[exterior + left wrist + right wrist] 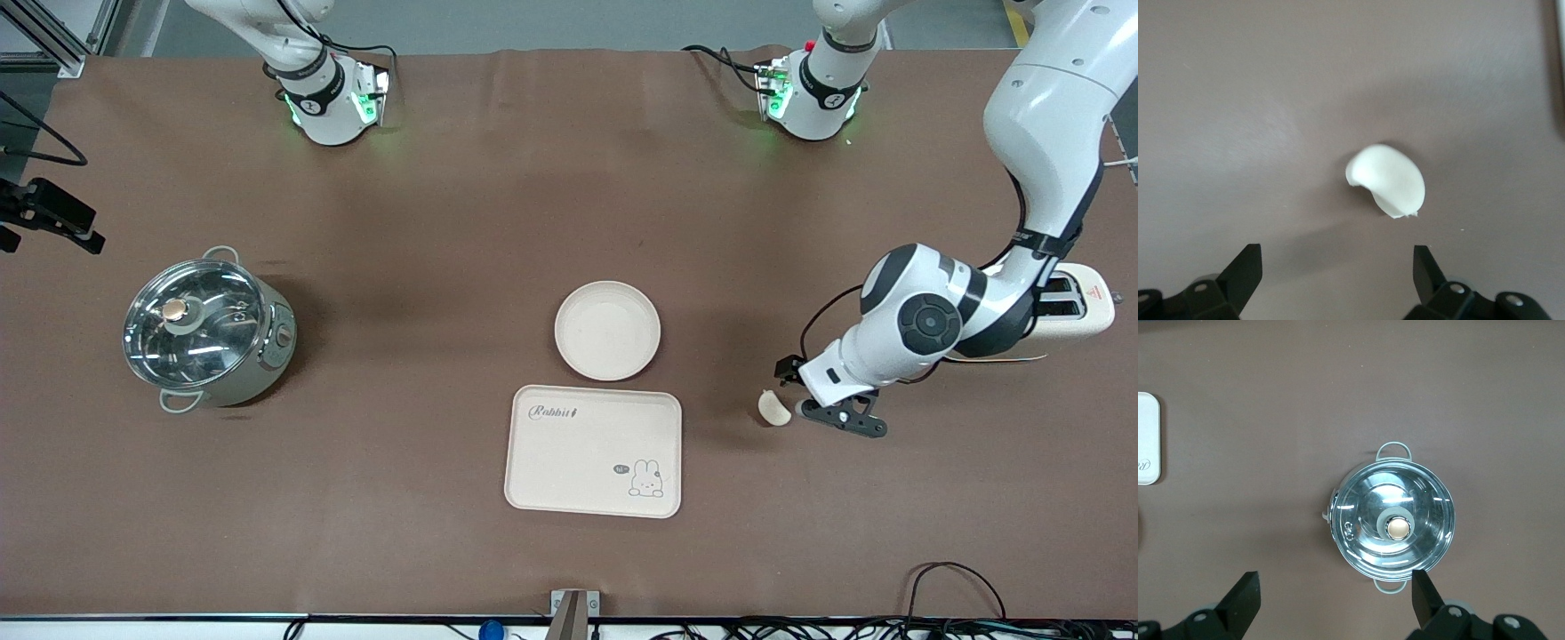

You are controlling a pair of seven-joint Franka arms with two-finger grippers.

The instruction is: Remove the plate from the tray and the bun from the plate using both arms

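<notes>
The round cream plate [607, 330] lies on the table, just farther from the front camera than the tray. The small pale bun [773, 408] lies on the brown cloth toward the left arm's end; it also shows in the left wrist view [1388, 180]. My left gripper [822, 413] [1338, 267] is open and empty, low beside the bun and not touching it. My right gripper [1335, 590] is open and empty, high over the table next to the pot; it is at the left edge of the front view.
A cream rectangular tray [593, 451] with a rabbit drawing sits near the front camera; its edge shows in the right wrist view [1146, 440]. A steel pot [206, 333] [1395, 523] with a glass lid stands toward the right arm's end. A white toaster [1080, 307] stands by the left arm.
</notes>
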